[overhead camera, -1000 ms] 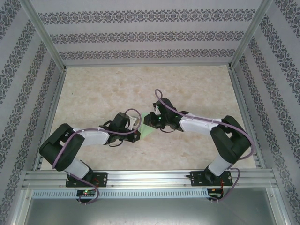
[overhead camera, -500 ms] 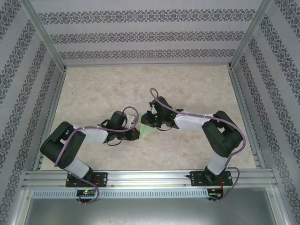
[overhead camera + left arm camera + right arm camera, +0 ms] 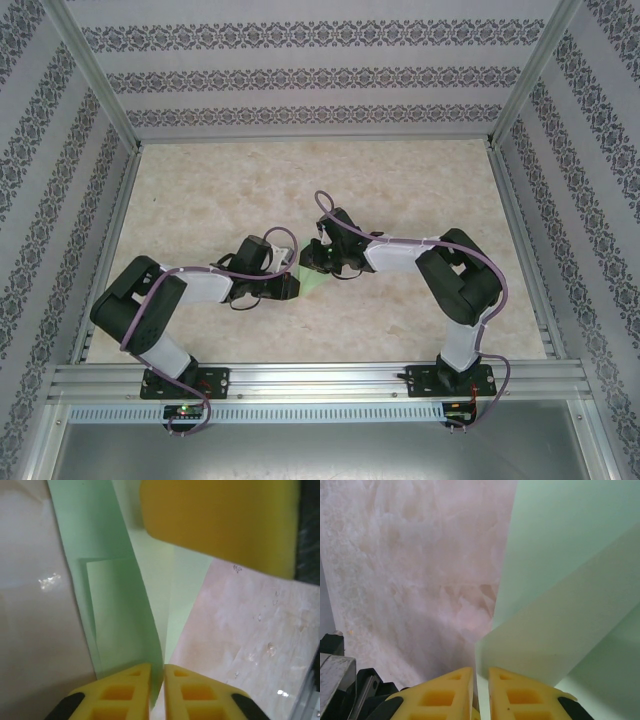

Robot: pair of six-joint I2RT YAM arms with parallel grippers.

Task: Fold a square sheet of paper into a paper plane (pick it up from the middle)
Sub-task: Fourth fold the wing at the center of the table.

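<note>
The square sheet of paper [image 3: 317, 284] is pale green and partly folded, and it lies at mid-table between both grippers. My left gripper [image 3: 295, 285] meets it from the left. In the left wrist view a raised flap of the paper [image 3: 115, 610] runs down into the narrow slit of my left gripper [image 3: 157, 680], which is shut on it. My right gripper [image 3: 318, 263] comes from the upper right. Its fingers [image 3: 481, 685] are closed to a slit on a folded edge of the paper [image 3: 570, 580]. One yellow right finger [image 3: 220, 525] shows above the sheet.
The marble-patterned table [image 3: 400, 190] is bare around the paper. Aluminium frame posts and patterned walls [image 3: 300, 80] enclose it on three sides. The rail with both arm bases [image 3: 320, 380] runs along the near edge.
The right arm has folded its elbow in and carried its gripper a little left, toward the left gripper. The visible patch of paper has shrunk and shifted left. The left arm has barely moved.
</note>
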